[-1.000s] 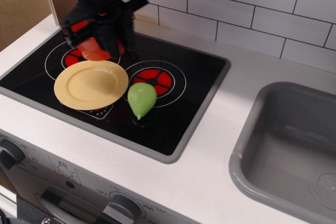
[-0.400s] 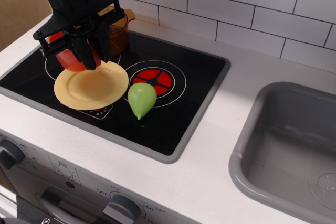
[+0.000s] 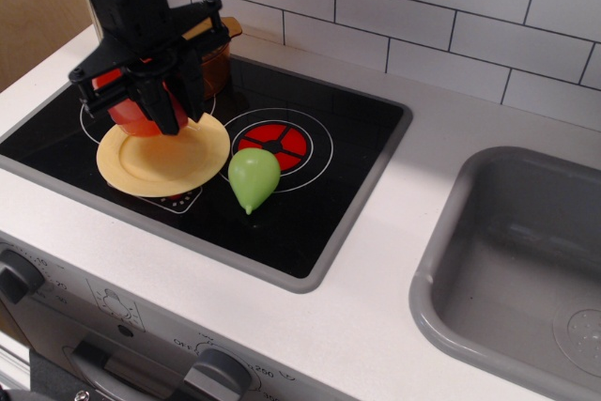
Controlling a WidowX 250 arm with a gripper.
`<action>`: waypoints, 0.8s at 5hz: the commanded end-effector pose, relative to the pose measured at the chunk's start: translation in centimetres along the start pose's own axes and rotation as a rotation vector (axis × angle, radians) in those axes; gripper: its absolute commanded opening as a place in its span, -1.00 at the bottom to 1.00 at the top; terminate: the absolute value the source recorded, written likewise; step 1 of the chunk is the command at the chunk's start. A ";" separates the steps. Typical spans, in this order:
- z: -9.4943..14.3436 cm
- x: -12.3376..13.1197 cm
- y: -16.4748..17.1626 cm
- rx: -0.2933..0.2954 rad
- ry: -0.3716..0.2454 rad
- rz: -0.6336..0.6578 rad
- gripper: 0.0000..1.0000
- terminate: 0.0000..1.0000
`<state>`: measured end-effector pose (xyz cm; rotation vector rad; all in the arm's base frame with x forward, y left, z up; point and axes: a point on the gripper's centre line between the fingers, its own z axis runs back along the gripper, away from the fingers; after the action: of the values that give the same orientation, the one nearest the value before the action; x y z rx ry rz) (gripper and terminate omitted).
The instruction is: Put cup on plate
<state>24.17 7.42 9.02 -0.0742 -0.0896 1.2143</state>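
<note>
Observation.image view: white surface [image 3: 413,260] with black cooktop [image 3: 310,204] inset, grey sink [image 3: 512,269] to one side, tiled wall behind.

Black robot arm reaching down over the back-left burner, gripper [image 3: 150,105] clamped on the cup [image 3: 134,112]; jaws closed at its right side, red-orange body showing to the left of the dark fingers. Exact contact points hidden by the fingers.

Pale-yellow plate [image 3: 174,161] lying flat on the cooktop, just in front of and below the gripper. Cup held at the plate's back-left rim, overlapping it in this view; whether touching or just above, impossible to tell. Mouth upward, long axis roughly upright. Plate centre a little toward the camera and to the right of the cup, so a short shift that way and a drop likely needed before release.

Amber pot [image 3: 214,55] behind the arm, partly hidden. Green pear-shaped toy [image 3: 254,177] just beside the plate's right rim, tip pointing to the front; close enough to matter if the cup drifts right.

Against the frame 0.4 s ago: gripper and cup slightly further right and lower, further over the plate. Against 1.0 s ago: arm lower and well left, pot uncovered. Plate and pear unmoved throughout.
</note>
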 end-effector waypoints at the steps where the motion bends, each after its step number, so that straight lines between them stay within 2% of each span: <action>1: 0.9 1.3 -1.1 -0.023 -0.021 0.037 1.00 -1.00; 2: 1.0 1.3 -1.0 -0.030 -0.032 0.041 1.00 -1.00; 4: 3.6 2.3 -1.3 -0.061 -0.037 0.092 1.00 -1.00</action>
<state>24.82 8.21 11.22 -0.0919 -0.0948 1.3094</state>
